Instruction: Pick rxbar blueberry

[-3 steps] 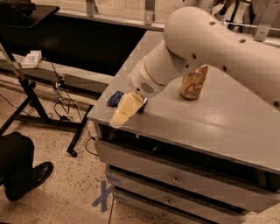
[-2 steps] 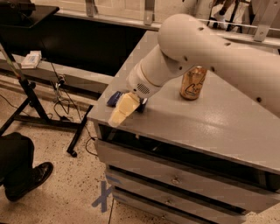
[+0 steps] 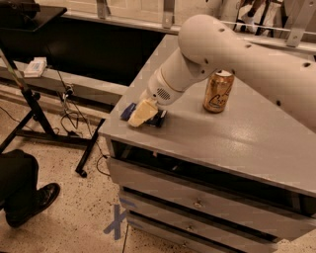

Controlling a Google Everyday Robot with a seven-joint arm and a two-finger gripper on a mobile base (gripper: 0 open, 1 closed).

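Observation:
The rxbar blueberry (image 3: 129,110), a small flat dark blue wrapper, lies at the front left corner of the grey cabinet top (image 3: 237,143). Most of it is hidden under my gripper (image 3: 143,114), whose cream-coloured fingers (image 3: 140,113) sit right over it, low on the surface. The white arm reaches in from the upper right and covers the middle of the bar. A gold drink can (image 3: 217,91) stands upright to the right of the gripper, apart from it.
The cabinet has drawers (image 3: 197,202) below its front edge. A black table (image 3: 29,10) with a stand and cables is at the left. A person's dark shoe and leg (image 3: 24,192) are on the floor at lower left. A blue X mark (image 3: 118,222) is on the floor.
The arm has drawn back and shifted slightly; the gripper stays over the blue bar at the cabinet's corner. The can has not moved.

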